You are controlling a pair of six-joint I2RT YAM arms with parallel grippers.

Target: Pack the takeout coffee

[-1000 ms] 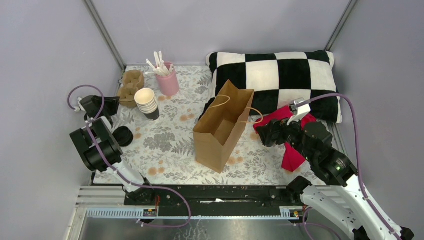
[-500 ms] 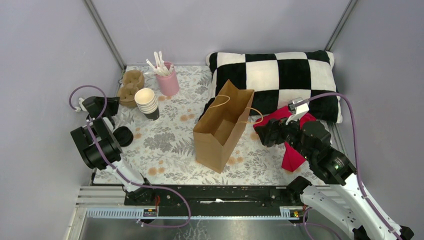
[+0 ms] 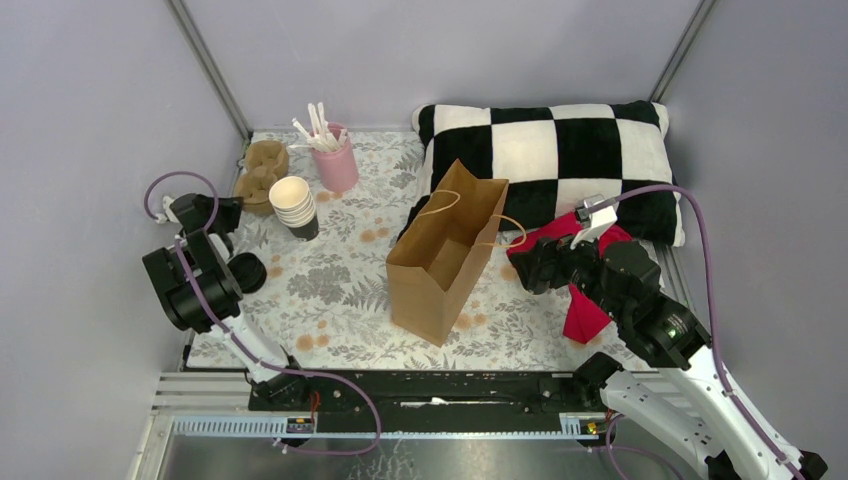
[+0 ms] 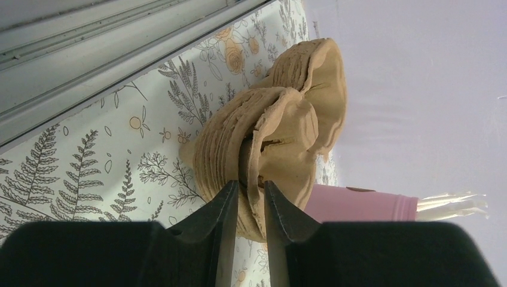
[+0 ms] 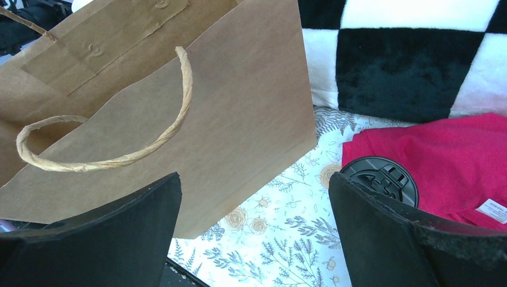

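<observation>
One paper bag (image 5: 239, 107); perhaps five stacked cups (image 3: 293, 205).

light: bright, diffuse | shadows: faint, soft | focus: sharp; wrist foregrounds blurred

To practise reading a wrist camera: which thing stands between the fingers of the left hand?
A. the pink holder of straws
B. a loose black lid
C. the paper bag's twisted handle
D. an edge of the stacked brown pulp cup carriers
D: in the left wrist view the left hand has one finger on each side of an upstanding edge of the brown pulp cup carriers, while the pink holder lies beyond them, untouched.
</observation>
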